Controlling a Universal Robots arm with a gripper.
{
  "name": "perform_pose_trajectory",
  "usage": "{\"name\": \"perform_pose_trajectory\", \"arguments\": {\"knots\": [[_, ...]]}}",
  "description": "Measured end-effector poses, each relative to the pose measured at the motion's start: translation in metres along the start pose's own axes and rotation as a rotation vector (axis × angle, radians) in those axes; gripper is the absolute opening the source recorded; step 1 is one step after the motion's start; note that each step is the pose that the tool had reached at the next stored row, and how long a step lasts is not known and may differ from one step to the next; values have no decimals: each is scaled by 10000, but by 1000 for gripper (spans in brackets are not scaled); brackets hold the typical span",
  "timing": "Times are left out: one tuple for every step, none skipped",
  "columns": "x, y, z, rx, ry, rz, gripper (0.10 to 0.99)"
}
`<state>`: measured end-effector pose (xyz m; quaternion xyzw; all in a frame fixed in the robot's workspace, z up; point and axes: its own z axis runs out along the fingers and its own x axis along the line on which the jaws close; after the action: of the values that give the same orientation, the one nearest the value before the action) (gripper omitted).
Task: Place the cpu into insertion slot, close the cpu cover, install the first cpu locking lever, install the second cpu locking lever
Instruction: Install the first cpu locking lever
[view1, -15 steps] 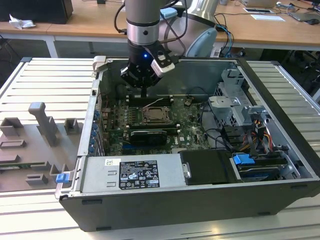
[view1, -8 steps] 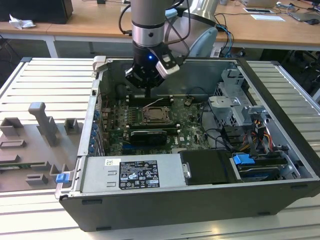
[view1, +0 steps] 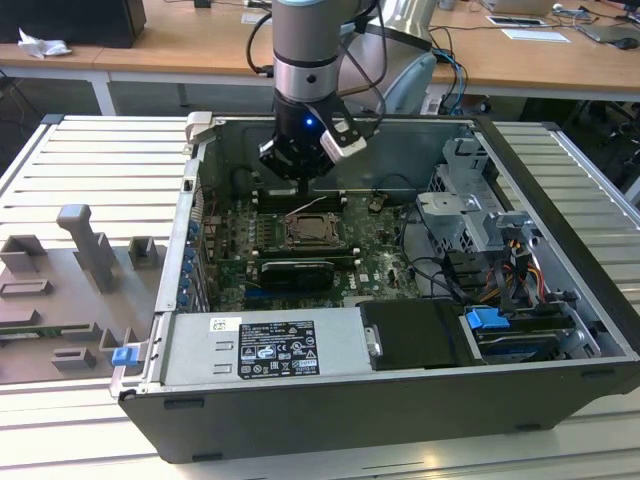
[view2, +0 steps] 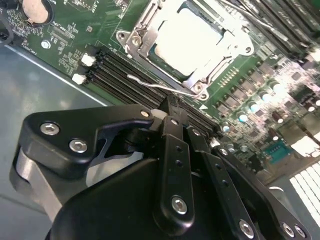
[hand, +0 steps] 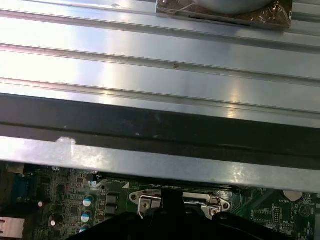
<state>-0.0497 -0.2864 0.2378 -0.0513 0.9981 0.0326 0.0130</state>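
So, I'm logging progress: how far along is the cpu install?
Done: the cpu sits in the socket with the cover down over it. In hand: the tool, shut, is at a lever that is not latched down. Left: latching that lever; I can't tell the other lever's state.

We've got the arm (view1: 310, 40) standing near vertical, wrist (view1: 306, 118) showing a blue light. The gripper (view1: 300, 183) points straight down. In the second wrist view the fingers (view2: 172, 145) meet at the tips, with no gap visible.
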Motion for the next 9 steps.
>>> {"name": "perform_pose_trajectory", "arguments": {"knots": [[-2, -1, 8, -45, -3, 2, 106], [-3, -3, 15, -126, -11, 4, 106], [-5, -4, 22, -190, -20, 11, 106], [-6, -6, 33, -261, -30, 34, 106], [-7, -6, 37, -275, -33, 45, 106], [-7, -7, 40, -273, -32, 51, 106], [-7, -7, 42, -273, -32, 51, 106], [-7, -8, 46, -274, -31, 50, 106], [-7, -8, 48, -273, -30, 49, 106]]}}
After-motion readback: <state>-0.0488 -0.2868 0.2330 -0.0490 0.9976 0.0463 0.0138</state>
